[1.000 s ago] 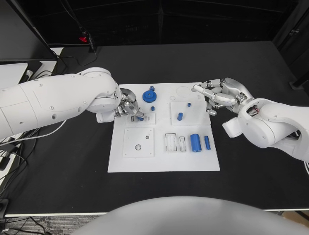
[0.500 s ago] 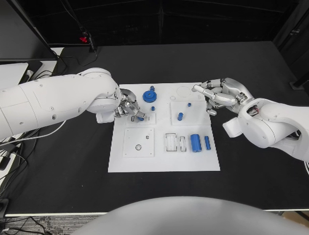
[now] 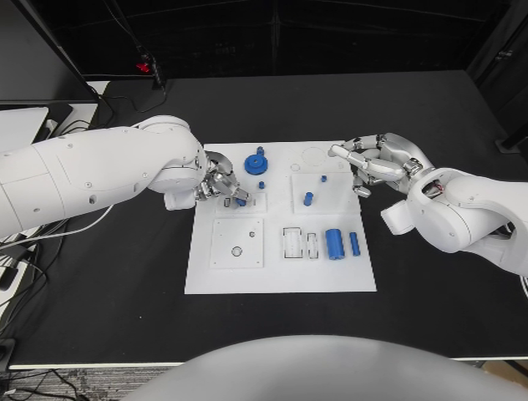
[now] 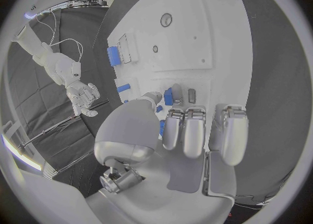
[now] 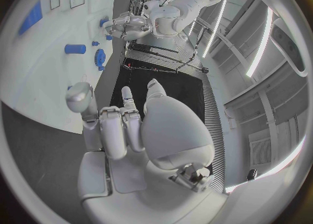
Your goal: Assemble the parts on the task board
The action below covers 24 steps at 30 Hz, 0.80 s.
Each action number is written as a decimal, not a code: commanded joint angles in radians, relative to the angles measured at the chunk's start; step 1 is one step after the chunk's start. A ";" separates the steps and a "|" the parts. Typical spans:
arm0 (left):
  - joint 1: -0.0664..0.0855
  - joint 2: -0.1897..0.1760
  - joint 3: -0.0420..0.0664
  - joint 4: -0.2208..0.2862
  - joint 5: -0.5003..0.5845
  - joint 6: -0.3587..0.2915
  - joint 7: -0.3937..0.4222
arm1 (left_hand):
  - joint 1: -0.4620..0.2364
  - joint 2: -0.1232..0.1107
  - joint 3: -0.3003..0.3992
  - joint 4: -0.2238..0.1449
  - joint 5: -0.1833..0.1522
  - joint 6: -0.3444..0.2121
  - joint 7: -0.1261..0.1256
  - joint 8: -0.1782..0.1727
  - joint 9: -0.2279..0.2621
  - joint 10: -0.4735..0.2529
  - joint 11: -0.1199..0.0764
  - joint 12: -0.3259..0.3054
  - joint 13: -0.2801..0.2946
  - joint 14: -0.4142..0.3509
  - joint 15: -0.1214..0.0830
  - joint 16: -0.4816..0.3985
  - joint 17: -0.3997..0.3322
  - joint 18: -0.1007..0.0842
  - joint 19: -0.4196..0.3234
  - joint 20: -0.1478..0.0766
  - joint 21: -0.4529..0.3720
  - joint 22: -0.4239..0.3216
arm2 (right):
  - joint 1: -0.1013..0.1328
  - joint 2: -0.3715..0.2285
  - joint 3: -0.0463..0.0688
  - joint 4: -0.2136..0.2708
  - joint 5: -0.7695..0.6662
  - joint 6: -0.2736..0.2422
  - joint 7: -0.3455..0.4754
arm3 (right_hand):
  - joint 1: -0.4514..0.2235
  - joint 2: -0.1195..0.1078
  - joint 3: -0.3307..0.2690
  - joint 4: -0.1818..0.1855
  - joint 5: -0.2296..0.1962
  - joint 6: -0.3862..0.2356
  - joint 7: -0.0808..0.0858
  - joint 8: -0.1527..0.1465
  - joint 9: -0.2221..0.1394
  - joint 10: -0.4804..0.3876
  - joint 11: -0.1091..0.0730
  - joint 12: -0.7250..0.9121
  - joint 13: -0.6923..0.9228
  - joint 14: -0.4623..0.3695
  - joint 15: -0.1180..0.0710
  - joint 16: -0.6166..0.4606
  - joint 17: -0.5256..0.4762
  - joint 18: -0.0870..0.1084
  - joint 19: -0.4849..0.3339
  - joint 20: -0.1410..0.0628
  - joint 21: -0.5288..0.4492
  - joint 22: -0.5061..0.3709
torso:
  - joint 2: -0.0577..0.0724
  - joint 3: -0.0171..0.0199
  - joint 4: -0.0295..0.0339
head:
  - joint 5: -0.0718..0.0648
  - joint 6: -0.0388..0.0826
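Black counter (image 3: 108,284) carried a white task board (image 3: 282,276) at its middle, with both white arms reaching in over the board's far half. The left robot hand (image 3: 220,185) sat over the board's far left corner, its fingers curled downward around a small blue part (image 3: 240,201) on a raised square plate; in the left wrist view that blue part (image 4: 168,97) lay right at the fingertips (image 4: 173,130), but whether it was truly gripped could not be told. Just beyond this hand stood a blue gear-shaped part (image 3: 256,162). The right robot hand (image 3: 378,163) hovered at the board's far right edge, fingers loosely curled and holding nothing. Near it, toward the left robot hand, a small blue peg (image 3: 307,199) stood on a second square plate. Closer to the robot from the right hand, a larger blue cylinder (image 3: 334,244) and a slim blue bar (image 3: 353,243) lay side by side.
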 commanded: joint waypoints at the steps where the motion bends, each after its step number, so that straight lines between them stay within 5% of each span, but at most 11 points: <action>1: -0.010 -0.001 -0.007 0.002 -0.007 0.028 -0.012 | -0.032 -0.003 -0.016 0.001 -0.032 0.005 0.004 -0.004 -0.001 0.106 0.008 -0.005 0.263 0.105 0.010 0.001 0.263 -0.007 0.106 0.008 0.003 0.263 | 0.001 0.001 0.000 0.001 0.002 0.008 0.003 | 0.000 0.011 -0.004 0.000 0.007 -0.007 -0.002 0.004 0.001 0.106 0.002 -0.007 0.260 0.055 0.000 -0.005 0.181 0.018 -0.005 0.002 -0.005 -0.001 | 0.000 -0.0001 0.0001 | 0.000 0.000; 11: -0.010 -0.007 -0.007 0.007 -0.007 0.030 0.004 | -0.113 0.001 -0.060 0.000 -0.135 0.011 0.004 -0.001 0.001 0.106 0.008 -0.005 0.263 0.105 0.011 0.001 0.263 -0.007 0.106 0.010 0.003 0.263 | 0.001 0.001 0.000 -0.001 0.002 0.010 0.002 | 0.000 0.011 -0.004 0.000 0.007 -0.007 -0.002 0.004 0.001 0.106 0.002 -0.007 0.260 0.055 0.000 -0.005 0.181 0.018 -0.005 0.002 -0.005 -0.001 | 0.000 0.0000 0.0003 | 0.000 0.000; 24: -0.010 -0.016 -0.007 0.019 -0.007 -0.007 0.030 | -0.120 0.011 -0.071 -0.001 -0.149 -0.016 0.006 0.025 0.030 0.106 0.010 -0.005 0.263 0.105 0.011 0.001 0.263 -0.007 0.106 0.010 0.003 0.263 | 0.001 0.001 0.000 -0.001 0.002 0.011 0.000 | 0.001 0.013 -0.005 0.000 0.007 -0.008 -0.002 0.005 0.001 0.106 0.002 -0.007 0.260 0.056 0.000 -0.004 0.182 0.018 -0.005 0.002 -0.005 -0.001 | 0.001 -0.0002 0.0006 | -0.001 0.000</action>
